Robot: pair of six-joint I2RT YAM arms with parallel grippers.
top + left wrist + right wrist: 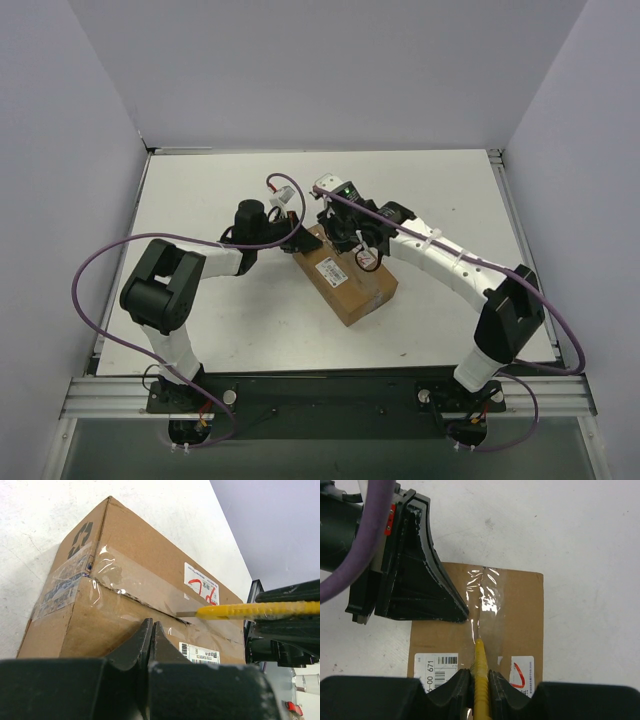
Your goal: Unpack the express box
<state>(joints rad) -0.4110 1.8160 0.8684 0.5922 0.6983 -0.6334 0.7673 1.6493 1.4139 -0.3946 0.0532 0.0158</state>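
The express box [345, 278], a brown taped carton with a white label and red marks, lies mid-table; it also shows in the left wrist view [125, 600] and the right wrist view [520, 610]. My right gripper [480, 677] is shut on a yellow utility knife [480, 665], its blade at the taped centre seam. The knife shows from the side in the left wrist view [250, 611], blade tip in the seam. My left gripper [151, 630] is shut and empty, its fingers [427, 587] pressed on the box's top near its far left end.
White table [200, 330] with grey walls around. The two arms meet over the box's far end [300, 225]. A purple cable [85, 290] loops off the left arm.
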